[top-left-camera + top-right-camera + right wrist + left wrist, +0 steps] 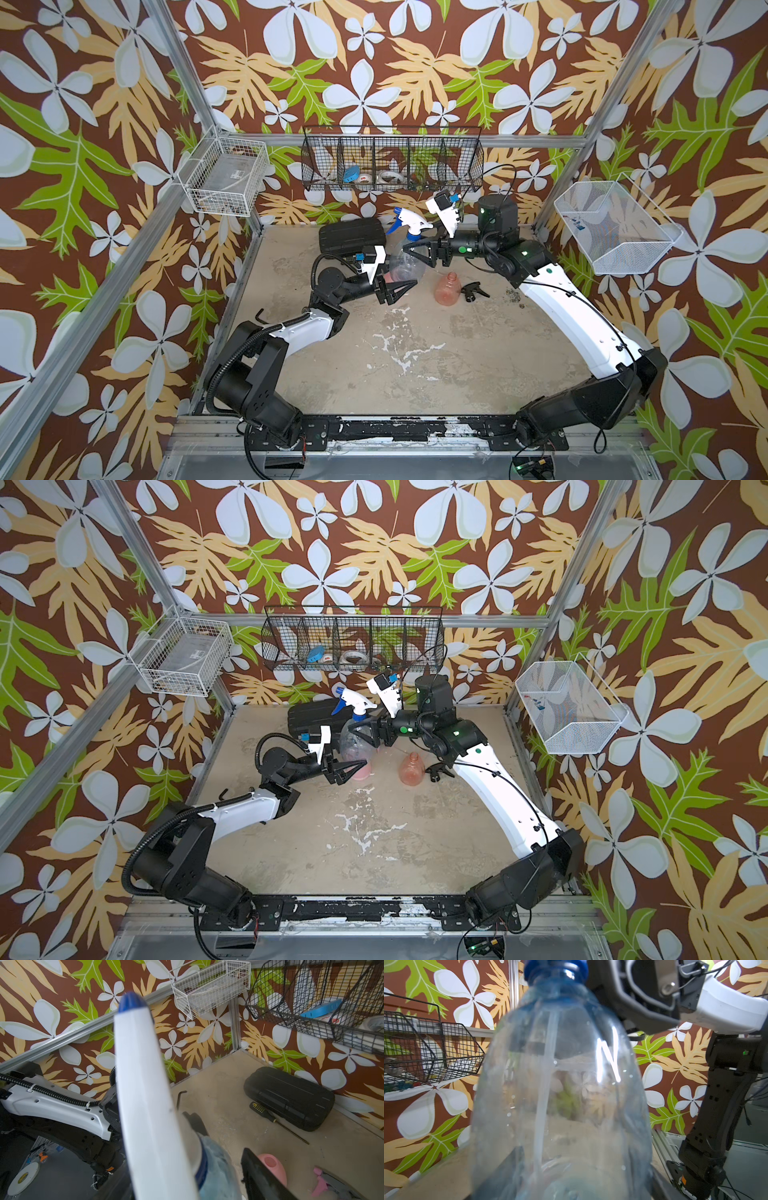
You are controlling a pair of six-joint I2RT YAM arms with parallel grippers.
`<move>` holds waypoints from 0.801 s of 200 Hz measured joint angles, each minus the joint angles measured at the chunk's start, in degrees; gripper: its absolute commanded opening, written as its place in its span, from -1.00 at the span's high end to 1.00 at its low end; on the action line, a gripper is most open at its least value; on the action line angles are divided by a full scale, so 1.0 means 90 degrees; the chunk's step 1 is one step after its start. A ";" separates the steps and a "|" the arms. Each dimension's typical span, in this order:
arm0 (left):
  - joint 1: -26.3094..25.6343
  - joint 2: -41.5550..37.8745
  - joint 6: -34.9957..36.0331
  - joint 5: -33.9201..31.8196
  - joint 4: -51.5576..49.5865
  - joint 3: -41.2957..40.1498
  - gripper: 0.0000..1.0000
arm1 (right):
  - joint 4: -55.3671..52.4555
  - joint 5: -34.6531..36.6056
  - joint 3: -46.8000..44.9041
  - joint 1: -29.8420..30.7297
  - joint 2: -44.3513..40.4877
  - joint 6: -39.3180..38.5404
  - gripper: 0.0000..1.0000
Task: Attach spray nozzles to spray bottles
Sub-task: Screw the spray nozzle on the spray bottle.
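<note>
Top views show the right gripper with jaws spread around the blue collar of the white-and-blue nozzle. It sits on the clear bluish bottle, which the left gripper pinches low down. This pair is still being screwed together. Next comes the black nozzle, at 3 o'clock beside the orange bottle; its tube must enter that narrow neck.
</note>
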 measured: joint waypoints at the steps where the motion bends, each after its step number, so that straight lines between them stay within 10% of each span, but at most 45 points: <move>1: 0.0000 0.0002 -0.0005 0.0007 0.0000 0.0000 -0.01 | 0.0002 -0.0002 0.0005 -0.0002 0.0000 0.0000 -0.37; 160: 0.0012 0.0109 -0.0338 0.0282 0.0000 0.0056 0.04 | 0.0289 -0.0457 0.0384 -0.0024 0.0282 0.0287 0.74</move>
